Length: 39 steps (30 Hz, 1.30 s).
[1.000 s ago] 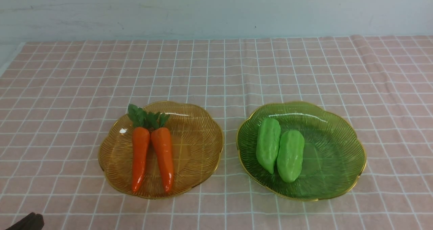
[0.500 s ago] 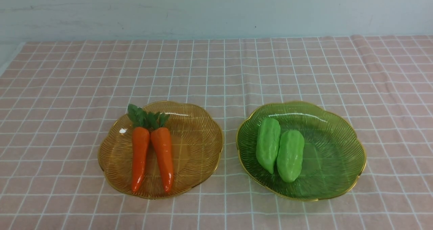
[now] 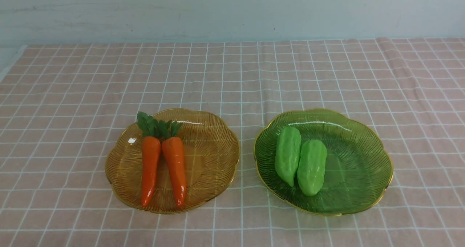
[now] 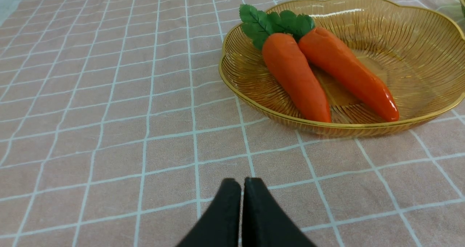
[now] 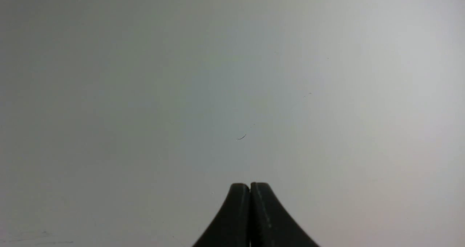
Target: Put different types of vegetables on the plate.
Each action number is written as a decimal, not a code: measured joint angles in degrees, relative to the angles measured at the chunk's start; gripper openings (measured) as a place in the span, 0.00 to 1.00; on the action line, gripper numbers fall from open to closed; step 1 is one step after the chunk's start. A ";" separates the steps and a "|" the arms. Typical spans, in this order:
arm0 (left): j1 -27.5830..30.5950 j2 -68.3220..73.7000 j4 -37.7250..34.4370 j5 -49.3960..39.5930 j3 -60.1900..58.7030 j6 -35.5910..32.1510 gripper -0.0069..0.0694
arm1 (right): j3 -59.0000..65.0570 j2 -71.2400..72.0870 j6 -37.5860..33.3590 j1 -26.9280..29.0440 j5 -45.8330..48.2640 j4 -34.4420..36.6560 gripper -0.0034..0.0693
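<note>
Where the front view looks down the table, a pink cloth with a white grid covers the whole surface, creased in a ridge toward the far right and stopping short of the far left corner, with a plain pale grey-blue wall behind. No writing, brand or label can be read on anything. Two ribbed plates with gold rims sit side by side near the front, close but apart: amber plate on the left, green plate on the right. Two carrots lie on the amber plate, left carrot and right carrot, leafy tops together at the far side, tips spread toward the camera. Two gourds lie on the green plate, left gourd and right gourd, touching along their sides, both in the plate's left half. Neither arm shows in the front view. Left gripper hangs over bare cloth near the amber plate's rim, black fingers pressed together, nothing between them. Right gripper is likewise pinched closed and empty, seen only against a blank grey background.
</note>
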<state>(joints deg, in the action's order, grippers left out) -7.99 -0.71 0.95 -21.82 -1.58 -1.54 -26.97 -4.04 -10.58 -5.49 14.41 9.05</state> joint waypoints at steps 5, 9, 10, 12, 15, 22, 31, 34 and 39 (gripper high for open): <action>0.00 0.00 0.00 0.00 0.00 0.00 0.09 | 5.86 0.00 -1.20 1.86 1.20 -3.30 0.02; 0.00 0.00 0.00 -0.02 0.00 0.00 0.09 | 12.26 0.00 -1.31 3.26 1.28 -3.94 0.02; 0.00 0.00 0.00 -0.02 0.00 0.00 0.09 | 14.18 0.11 -1.38 3.75 1.28 -3.98 0.02; 0.00 0.00 0.00 -0.02 0.00 0.00 0.09 | 17.57 0.62 -1.38 4.31 1.44 -3.93 0.02; 0.00 0.00 0.00 -0.02 0.00 0.00 0.09 | 25.55 3.11 -1.49 4.76 1.75 -3.87 0.02; 0.00 -0.07 0.00 -0.02 0.00 0.00 0.09 | 28.43 4.58 -0.81 4.99 8.03 -2.56 0.02; 0.00 -0.07 0.00 -0.02 0.00 0.00 0.09 | 28.43 4.58 -0.63 5.10 8.33 -1.94 0.02; 0.00 -0.07 0.00 -0.02 0.00 0.00 0.09 | 28.43 4.58 -0.63 5.14 8.33 -1.92 0.02; 0.00 -0.07 0.00 -0.02 0.00 0.00 0.09 | 28.43 4.58 -0.63 5.14 8.35 -1.92 0.02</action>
<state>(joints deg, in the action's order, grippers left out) -7.99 -0.78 0.95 -21.84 -1.58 -1.54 1.46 0.54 -11.20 -0.35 22.76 7.13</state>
